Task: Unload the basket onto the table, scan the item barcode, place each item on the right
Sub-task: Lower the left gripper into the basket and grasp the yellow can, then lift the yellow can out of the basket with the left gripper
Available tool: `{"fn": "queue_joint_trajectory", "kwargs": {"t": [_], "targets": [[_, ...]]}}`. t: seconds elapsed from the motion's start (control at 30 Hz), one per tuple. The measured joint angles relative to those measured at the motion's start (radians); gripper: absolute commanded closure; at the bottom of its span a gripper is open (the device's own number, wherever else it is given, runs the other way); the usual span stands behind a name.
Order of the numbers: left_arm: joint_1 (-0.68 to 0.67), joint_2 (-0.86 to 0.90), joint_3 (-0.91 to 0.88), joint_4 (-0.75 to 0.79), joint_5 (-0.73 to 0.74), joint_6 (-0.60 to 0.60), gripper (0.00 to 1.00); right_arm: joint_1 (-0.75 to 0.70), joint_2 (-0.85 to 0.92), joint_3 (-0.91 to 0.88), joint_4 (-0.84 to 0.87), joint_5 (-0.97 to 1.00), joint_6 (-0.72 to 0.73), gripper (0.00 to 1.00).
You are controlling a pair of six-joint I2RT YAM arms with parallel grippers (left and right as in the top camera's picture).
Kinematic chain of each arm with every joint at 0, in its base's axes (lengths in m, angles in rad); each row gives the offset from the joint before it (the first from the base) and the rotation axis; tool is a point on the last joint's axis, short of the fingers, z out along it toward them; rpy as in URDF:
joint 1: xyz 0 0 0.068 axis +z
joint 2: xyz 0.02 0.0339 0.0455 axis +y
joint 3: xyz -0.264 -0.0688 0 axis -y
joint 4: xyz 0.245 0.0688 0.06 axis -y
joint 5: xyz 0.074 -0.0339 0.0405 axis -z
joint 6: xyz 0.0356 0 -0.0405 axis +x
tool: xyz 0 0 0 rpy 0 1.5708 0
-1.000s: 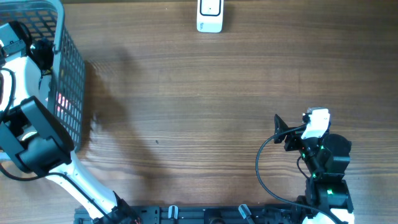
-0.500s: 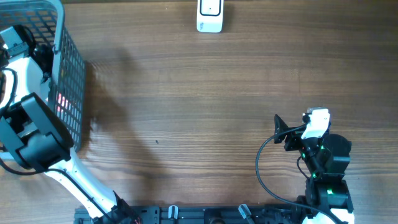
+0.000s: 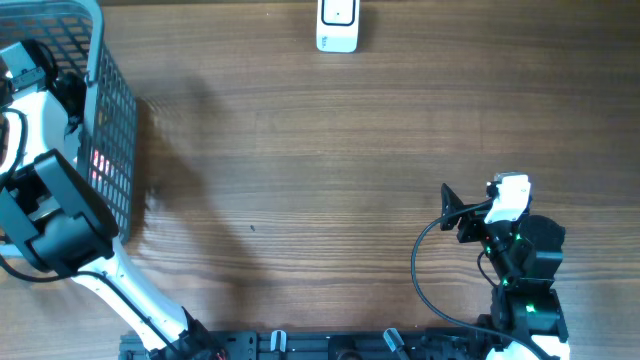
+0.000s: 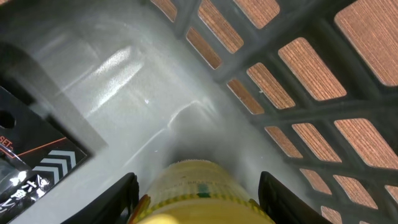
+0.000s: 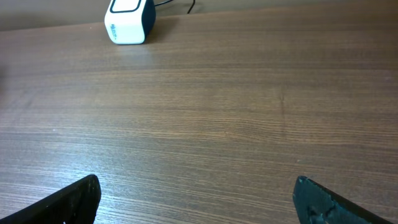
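In the left wrist view a yellow cylindrical item (image 4: 196, 186) with a printed label lies on the pale floor of the grey basket (image 4: 298, 106). My left gripper (image 4: 198, 200) is shut on it, one black finger against each side. From overhead, the left arm (image 3: 45, 215) reaches into the basket (image 3: 112, 100) at the far left, and the item is hidden there. The white barcode scanner (image 3: 337, 25) stands at the table's far edge, also in the right wrist view as the scanner (image 5: 129, 21). My right gripper (image 3: 452, 212) rests open and holds nothing at the near right.
A black packet with white chevrons and red lines (image 4: 31, 155) lies in the basket to the left of the item. The basket's lattice wall rises close on the right of the left gripper. A black cable (image 3: 418, 270) loops beside the right arm.
The left arm has shifted slightly deeper into the basket. The right arm and the scanner have not moved.
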Motion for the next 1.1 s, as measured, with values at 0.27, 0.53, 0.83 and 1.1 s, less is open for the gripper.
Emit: {"fn": "queue_joint_trajectory", "kwargs": {"t": [0.27,0.53,0.83,1.1], "targets": [[0.000,-0.079,0.000,-0.021,0.001,0.000,0.44,0.000,0.000,0.000,0.006,0.000,0.000,0.00],[0.000,-0.238,0.000,-0.048,0.003,0.000,0.45,0.000,0.000,0.000,0.007,0.000,0.000,0.00],[0.000,-0.386,0.000,-0.115,0.003,0.000,0.44,0.000,0.000,0.000,0.014,0.000,0.000,0.00],[-0.037,-0.503,0.000,-0.142,0.003,0.000,0.44,0.000,0.000,0.000,0.014,0.000,0.000,0.00]]}}
